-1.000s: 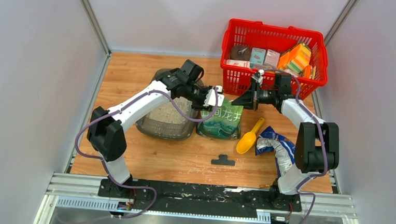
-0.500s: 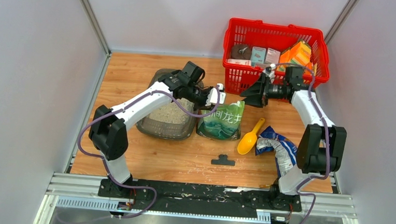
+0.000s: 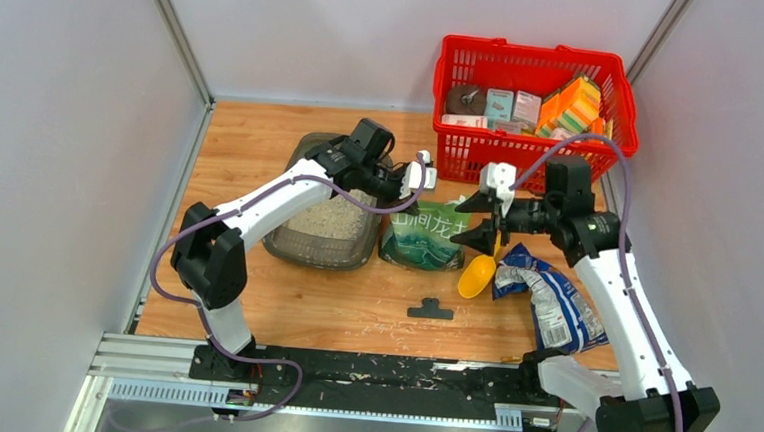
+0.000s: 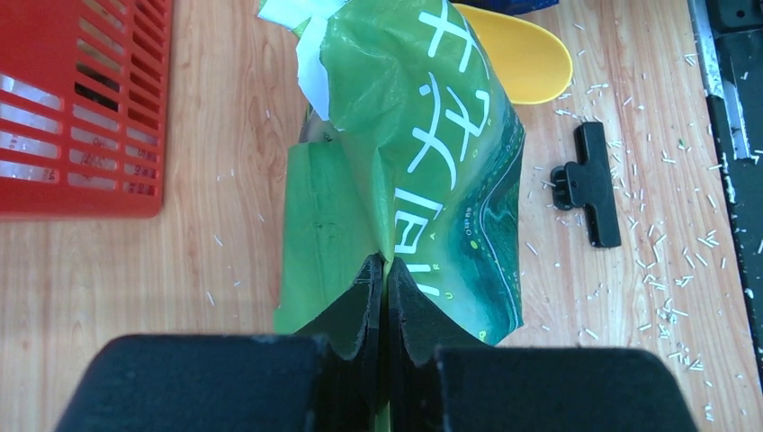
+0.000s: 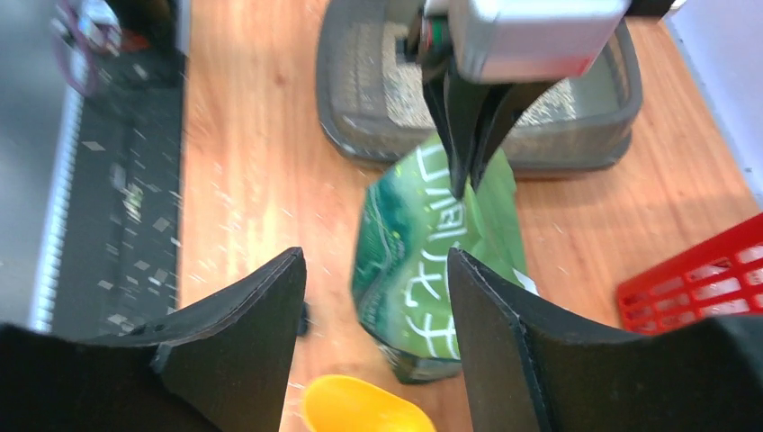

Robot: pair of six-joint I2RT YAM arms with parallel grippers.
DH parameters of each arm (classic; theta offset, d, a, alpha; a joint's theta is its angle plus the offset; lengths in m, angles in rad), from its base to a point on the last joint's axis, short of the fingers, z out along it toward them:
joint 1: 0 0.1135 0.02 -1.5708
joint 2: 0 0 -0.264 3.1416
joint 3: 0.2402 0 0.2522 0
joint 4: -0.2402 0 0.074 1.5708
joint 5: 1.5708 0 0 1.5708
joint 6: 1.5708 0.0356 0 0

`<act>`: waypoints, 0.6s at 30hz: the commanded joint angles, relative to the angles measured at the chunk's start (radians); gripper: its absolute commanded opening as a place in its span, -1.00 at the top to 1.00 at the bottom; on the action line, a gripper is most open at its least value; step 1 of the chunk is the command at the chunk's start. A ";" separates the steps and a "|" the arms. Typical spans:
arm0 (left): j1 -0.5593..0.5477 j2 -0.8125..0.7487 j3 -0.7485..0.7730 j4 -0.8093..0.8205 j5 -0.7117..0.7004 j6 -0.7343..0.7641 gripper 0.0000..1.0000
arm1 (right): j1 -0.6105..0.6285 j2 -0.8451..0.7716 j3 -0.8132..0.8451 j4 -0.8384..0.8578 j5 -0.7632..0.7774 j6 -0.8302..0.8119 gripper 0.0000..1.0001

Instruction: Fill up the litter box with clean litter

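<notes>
Top external shows the litter box left of centre, just beside the green bag. The left gripper is pinched tight on the bag's upper edge, and the right gripper stands spread near its other side. To pour well, I judge the right should clamp the bag's free end before lifting, then tip the open end over the box. The litter is pale beige granules, thin across the floor.
</notes>
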 commanded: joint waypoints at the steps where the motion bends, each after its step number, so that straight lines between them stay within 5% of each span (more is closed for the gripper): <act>1: -0.009 -0.027 -0.016 0.045 0.057 -0.055 0.85 | 0.026 0.018 -0.105 0.148 0.120 -0.345 -0.29; 6: -0.008 -0.032 -0.024 0.050 0.067 -0.063 0.85 | 0.066 0.050 -0.116 0.150 0.123 -0.554 -0.32; 18: 0.002 -0.023 -0.010 0.067 0.097 -0.112 0.85 | 0.063 0.152 -0.132 0.101 0.133 -0.755 -0.31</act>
